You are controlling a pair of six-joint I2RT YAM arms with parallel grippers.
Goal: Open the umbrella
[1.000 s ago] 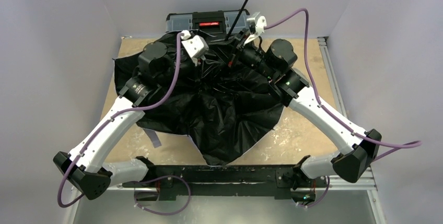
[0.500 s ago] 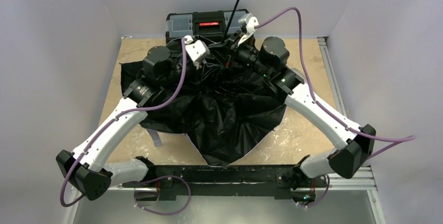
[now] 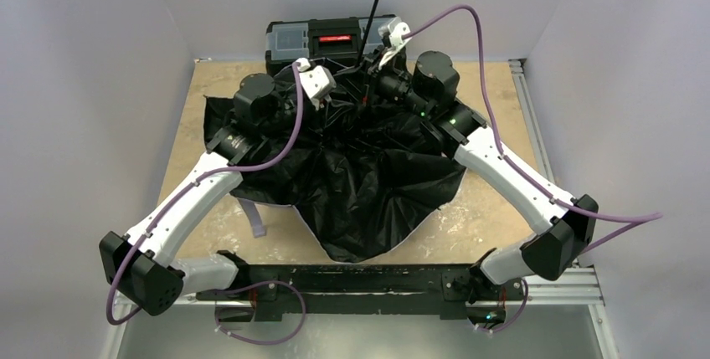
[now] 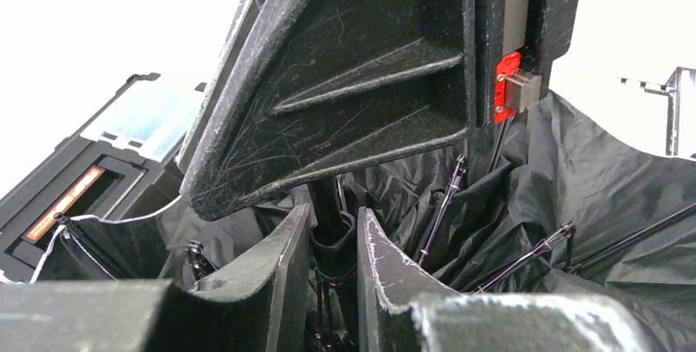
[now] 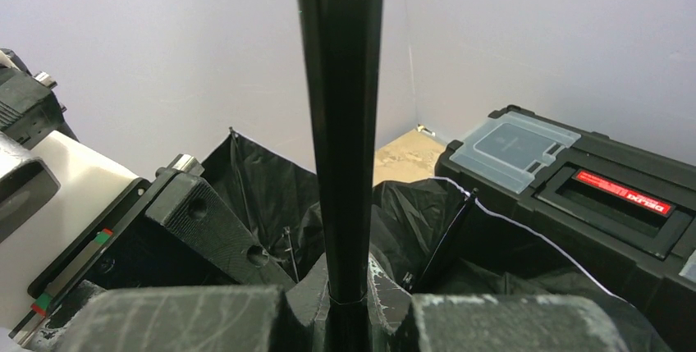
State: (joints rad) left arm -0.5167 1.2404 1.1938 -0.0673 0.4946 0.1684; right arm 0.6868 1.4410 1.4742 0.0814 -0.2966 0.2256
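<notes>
1. Umbrella [image 3: 360, 183] lies mid-table [image 3: 209, 79], its canopy sprawled loose and crumpled, black lining up, with a thin pale edge showing at the near rim.
2. We see its thin black shaft [image 3: 376, 7] rising steeply from the canopy's far side.
3. Our left gripper [image 4: 332, 233] has its jaws pressed on the dark fitting low on the shaft, among the ribs.
4. Our right gripper [image 5: 345, 286] is clamped on the shaft just above.
5. Beyond, the black toolbox [image 3: 289, 41] stands with its lid down; we cannot tell what it holds.
</notes>
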